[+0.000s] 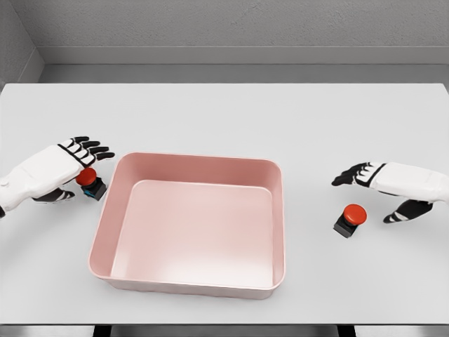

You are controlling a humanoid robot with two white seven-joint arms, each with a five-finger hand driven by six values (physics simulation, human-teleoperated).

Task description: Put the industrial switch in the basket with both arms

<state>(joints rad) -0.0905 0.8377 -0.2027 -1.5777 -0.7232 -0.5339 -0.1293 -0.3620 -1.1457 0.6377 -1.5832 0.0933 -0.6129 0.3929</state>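
Head view: the left hand (59,170), fingers spread, seemingly overlaps the left switch (90,182), while the open-fingered right hand (393,184) hovers just beside the right switch (350,220).

Basket (105,232) mid-table (224,112); one switch (92,182) just left of it, other switch (350,220) right, apart.

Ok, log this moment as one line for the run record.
left hand over left switch, no grasp seen | right hand open above right switch, apart | basket empty
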